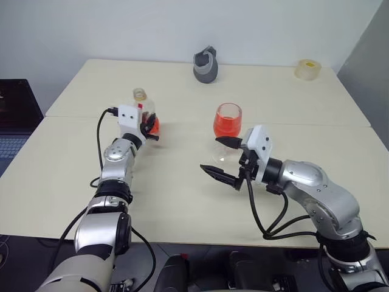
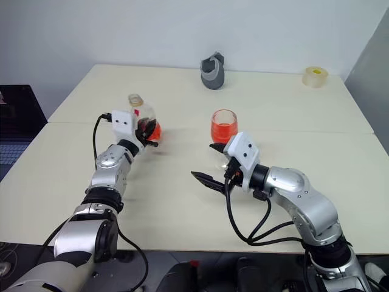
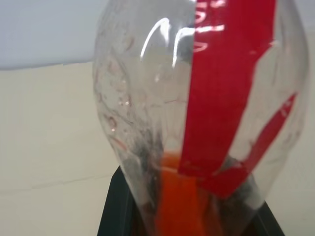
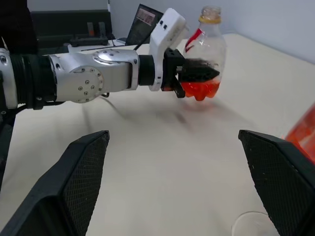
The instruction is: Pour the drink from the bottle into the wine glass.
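Observation:
The bottle (image 1: 144, 108) is upright over the left half of the table, uncapped, with a little red drink (image 4: 199, 90) in its bottom. My left gripper (image 4: 203, 74) is shut on the bottle's lower body. Its base is clear of the tabletop. The wine glass (image 1: 228, 120) stands mid-table with its bowl holding red drink (image 2: 223, 130); its foot (image 4: 252, 224) rests on the table. My right gripper (image 1: 211, 154) is open wide just in front of the glass, one finger near the stem, gripping nothing.
A grey mug-like object (image 1: 205, 66) sits at the table's far edge, and a roll of tape (image 1: 308, 69) at the far right corner. A dark laptop (image 1: 13, 115) lies off the table's left side. A seam (image 1: 304, 123) crosses the tabletop.

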Robot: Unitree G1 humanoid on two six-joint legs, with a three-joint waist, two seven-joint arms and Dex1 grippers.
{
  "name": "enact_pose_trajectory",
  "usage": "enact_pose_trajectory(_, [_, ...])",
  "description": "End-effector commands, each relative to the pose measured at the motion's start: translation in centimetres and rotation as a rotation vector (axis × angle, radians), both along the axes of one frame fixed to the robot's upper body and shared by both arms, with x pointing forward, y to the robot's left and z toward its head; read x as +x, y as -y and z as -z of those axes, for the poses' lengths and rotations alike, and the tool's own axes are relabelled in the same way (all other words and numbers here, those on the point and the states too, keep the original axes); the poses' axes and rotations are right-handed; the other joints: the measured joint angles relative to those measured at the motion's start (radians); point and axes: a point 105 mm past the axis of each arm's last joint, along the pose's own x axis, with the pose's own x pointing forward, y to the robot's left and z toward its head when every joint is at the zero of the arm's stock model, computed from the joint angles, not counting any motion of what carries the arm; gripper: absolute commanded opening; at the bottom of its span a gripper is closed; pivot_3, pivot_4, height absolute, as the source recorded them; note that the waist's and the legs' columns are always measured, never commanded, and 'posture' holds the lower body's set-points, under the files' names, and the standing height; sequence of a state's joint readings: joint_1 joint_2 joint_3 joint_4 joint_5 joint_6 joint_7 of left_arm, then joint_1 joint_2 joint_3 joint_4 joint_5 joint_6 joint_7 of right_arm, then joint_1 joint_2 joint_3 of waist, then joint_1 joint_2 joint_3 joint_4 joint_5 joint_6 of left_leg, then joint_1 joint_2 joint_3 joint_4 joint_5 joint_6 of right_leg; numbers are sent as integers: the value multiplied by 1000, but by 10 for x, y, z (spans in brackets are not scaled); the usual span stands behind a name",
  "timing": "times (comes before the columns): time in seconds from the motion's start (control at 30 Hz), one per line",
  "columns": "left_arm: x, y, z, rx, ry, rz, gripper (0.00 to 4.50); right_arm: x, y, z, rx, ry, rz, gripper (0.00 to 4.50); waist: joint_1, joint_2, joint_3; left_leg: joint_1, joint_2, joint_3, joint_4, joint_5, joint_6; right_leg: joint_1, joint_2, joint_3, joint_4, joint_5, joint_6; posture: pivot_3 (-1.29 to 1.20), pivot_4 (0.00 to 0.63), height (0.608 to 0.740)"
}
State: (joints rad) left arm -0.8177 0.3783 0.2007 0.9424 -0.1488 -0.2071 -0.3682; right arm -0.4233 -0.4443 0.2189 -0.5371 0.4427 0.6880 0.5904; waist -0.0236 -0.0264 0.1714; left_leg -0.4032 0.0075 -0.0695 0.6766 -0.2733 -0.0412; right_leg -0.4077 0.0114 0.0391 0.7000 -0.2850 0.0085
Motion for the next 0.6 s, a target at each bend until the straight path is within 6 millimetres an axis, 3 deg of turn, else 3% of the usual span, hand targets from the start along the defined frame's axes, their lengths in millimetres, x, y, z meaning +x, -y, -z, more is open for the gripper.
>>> enact_pose_trajectory(0.03, [-1,-8,-9,-21,49,-37,746,-2,-6,-11,11,58,-31,4500,0,0,0,0,0,0,0,0,0,0,0,0,0,0,0,0,150,740])
enact_pose_trajectory(0.3, [-3,-15,21,-22,-49,-60,746,-3,-11,-9,0,50,-58,4500,-5,-1,-1,1,0,-1,0,0,0,0,0,-1,0,0,0,0,150,740])
enact_pose_trajectory(0.33, [-3,-16,23,-23,-54,-64,1486,-3,-11,-9,-1,49,-58,4500,-5,-1,-2,1,0,0,0,0,0,1,0,-1,0,0,0,0,150,740])
enact_pose_trajectory(0.6, [-8,-16,26,-32,-29,-51,4030,-8,-8,-10,0,40,-69,4500,-6,-1,-2,1,1,-1,-1,0,0,1,0,-1,0,0,0,0,150,740])
